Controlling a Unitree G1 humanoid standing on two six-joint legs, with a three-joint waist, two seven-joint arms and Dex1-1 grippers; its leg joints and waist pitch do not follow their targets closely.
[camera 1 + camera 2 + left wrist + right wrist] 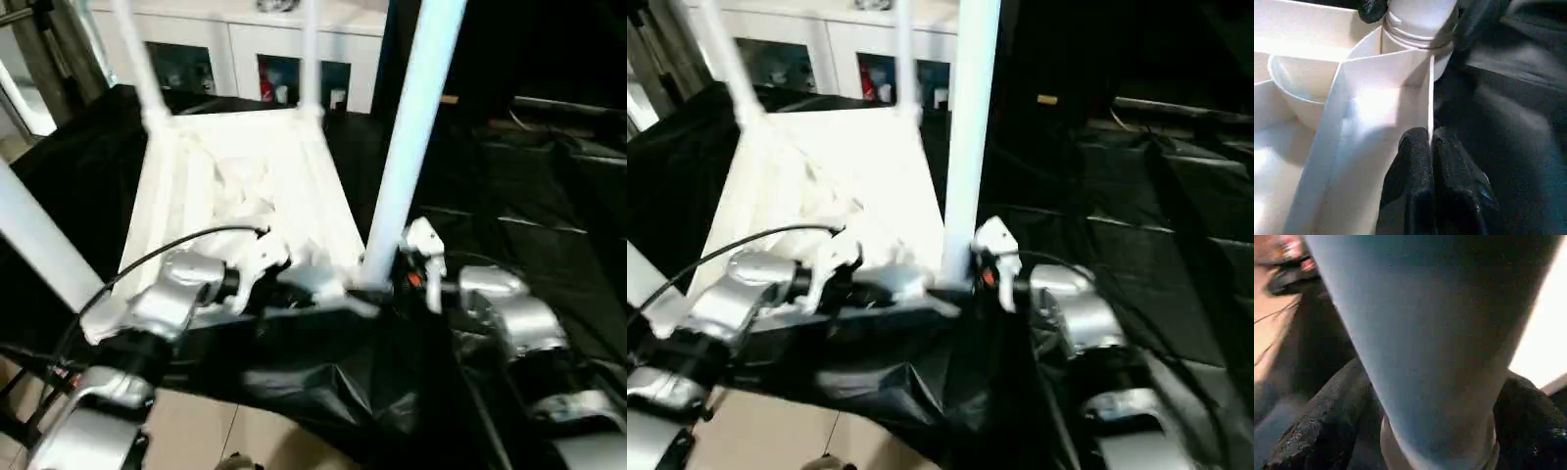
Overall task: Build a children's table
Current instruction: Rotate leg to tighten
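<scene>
I saw the left gripper (1431, 147) pinching the upturned white plastic table's rim (1430, 98); the right gripper's fingers (1317, 426) straddled the white tubular leg (411, 127), grip uncertain.

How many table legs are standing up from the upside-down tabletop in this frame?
4: two at the far corners, far-left leg and far-right leg; near-right leg by the right pincer; near-left leg at the picture's left edge.

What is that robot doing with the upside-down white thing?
It is putting together a children's table. The table top lies upside down on a black sheet, with legs standing up from its corners. The left gripper pinches the top's thin side wall, while the right gripper has its fingers on either side of the near leg at its socket.
</scene>
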